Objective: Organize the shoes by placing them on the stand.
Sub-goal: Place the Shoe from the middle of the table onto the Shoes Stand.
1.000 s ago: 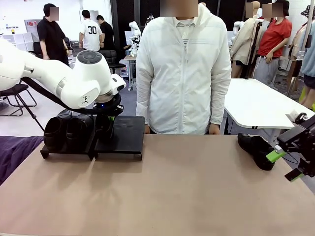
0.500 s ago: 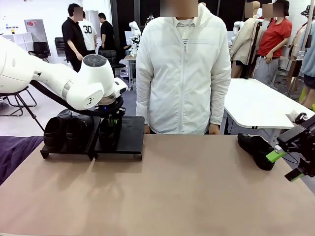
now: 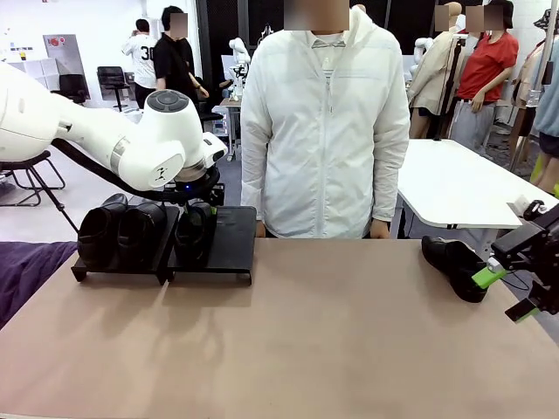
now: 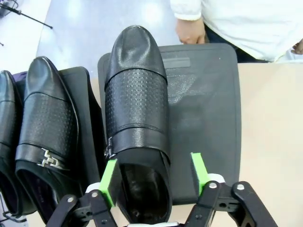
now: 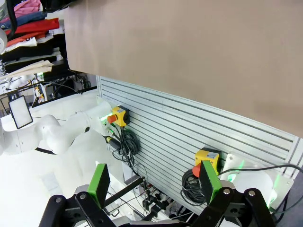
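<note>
On the left, the stand [image 3: 223,240] carries two shoes [image 3: 118,234] side by side on its left panel, and a third shoe [image 4: 137,118] sits on the left half of the right panel, toe toward the person [image 3: 325,122]. The left gripper [image 4: 154,172] hovers over that shoe's heel opening with its pads spread wider than the shoe; one pad lies close along the heel's side and the other stands clear, so nothing is held. This looks like the release step of placing the third shoe. The right half of the right panel is bare. Each shoe is glossy black with a perforated band across the vamp and a small metal buckle at the side. Far right, a fourth shoe [image 3: 454,264] lies on the table [image 3: 332,332] near its edge, just beside the right gripper [image 3: 504,291], whose jaws stand wide and empty. The next move likely calls for the left arm to lift straight clear, and the right gripper to take the last shoe.
</note>
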Available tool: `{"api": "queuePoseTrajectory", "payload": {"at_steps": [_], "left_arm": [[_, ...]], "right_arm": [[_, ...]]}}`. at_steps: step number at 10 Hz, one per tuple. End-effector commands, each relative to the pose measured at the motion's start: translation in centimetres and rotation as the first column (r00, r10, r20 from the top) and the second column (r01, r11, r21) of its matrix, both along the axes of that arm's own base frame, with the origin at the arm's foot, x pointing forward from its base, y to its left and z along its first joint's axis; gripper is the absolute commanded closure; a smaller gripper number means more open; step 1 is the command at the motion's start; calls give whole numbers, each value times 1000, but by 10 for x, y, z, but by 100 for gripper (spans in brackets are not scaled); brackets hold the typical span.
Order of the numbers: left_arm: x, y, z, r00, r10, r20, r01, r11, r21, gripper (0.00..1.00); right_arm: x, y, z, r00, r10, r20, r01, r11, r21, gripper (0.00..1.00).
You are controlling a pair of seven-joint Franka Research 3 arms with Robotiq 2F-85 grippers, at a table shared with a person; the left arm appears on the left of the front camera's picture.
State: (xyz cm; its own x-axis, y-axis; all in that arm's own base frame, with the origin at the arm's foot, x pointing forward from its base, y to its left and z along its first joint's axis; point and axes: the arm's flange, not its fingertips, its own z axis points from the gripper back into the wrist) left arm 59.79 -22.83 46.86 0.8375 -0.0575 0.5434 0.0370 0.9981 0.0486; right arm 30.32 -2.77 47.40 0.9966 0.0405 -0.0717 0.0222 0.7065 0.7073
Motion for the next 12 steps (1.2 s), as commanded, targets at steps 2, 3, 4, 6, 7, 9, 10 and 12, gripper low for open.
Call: {"api": "queuePoseTrajectory", "payload": {"at_steps": [2,3,4,6,7,9,10,12], "left_arm": [[-37,2,26,1000,6,18,-6,1000,2,0],[-61,2,42,1000,2,7,-2,1000,22,0],[-89,3,62,1000,-24,-7,24,999,23,0],[-158,10,96,991,-104,-85,107,994,29,0],[-189,13,99,980,-143,-141,147,989,15,0],[-253,33,92,990,-44,-134,41,999,-28,0],[-289,52,84,991,51,-124,-62,994,-86,0],[-324,75,59,975,148,-163,-178,966,-186,0]], "right_arm": [[1,0,3,1000,-7,-5,7,1000,11,0],[1,0,3,1000,-7,-5,7,1000,11,0],[1,0,3,1000,-7,-5,7,1000,11,0],[1,0,3,1000,-7,-5,7,1000,11,0],[1,0,3,1000,-7,-5,7,1000,11,0],[1,0,3,1000,-7,-5,7,1000,11,0],[1,0,3,1000,-7,-5,7,1000,11,0],[1,0,3,1000,-7,-5,7,1000,11,0]]}}
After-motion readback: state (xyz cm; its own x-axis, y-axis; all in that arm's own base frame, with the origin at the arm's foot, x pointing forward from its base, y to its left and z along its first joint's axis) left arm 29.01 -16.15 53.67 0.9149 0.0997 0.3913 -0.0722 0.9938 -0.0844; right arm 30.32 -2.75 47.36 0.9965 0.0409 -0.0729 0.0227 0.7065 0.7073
